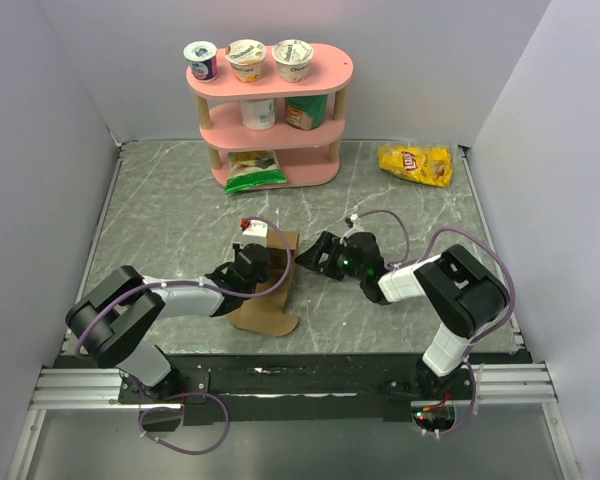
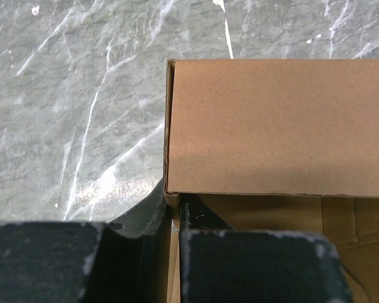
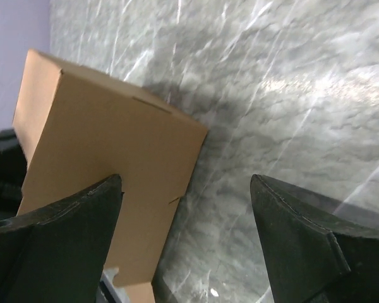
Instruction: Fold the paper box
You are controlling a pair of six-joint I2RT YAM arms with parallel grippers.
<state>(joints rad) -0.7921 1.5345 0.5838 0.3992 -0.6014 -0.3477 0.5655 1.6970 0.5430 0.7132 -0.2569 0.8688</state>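
"Brown cardboard: the paper box (image 1: pixel 267 300) sat near the middle of the grey marbled bench (image 1: pixel 180 210), partly folded. One panel stood up and another lay flat, pointing toward the near edge," said the describer.

"Was either arm holding it?" asked the listener.

"The left pincer (image 1: pixel 252 262) was. Its fingers were drawn in narrow with a thin edge of the cardboard wall pinched between them, as the left wrist view showed. The right pincer (image 1: pixel 315 255) hung just beside the box on its far right side. Its fingers were spread wide with nothing between them, and as far as I could tell it was not touching the cardboard."

"How would the box handle?"

"My guess was light and thin. It looked stiff across each flat panel and ready to bend along its creases. On that smooth bench it would probably slide under a push unless one arm kept it pinned."

"Where should it be gripped?"

"I judged the free edge of a flap, close to a crease, was best, so the panel would hinge and not buckle. A hard squeeze in the middle of a panel could dent it."
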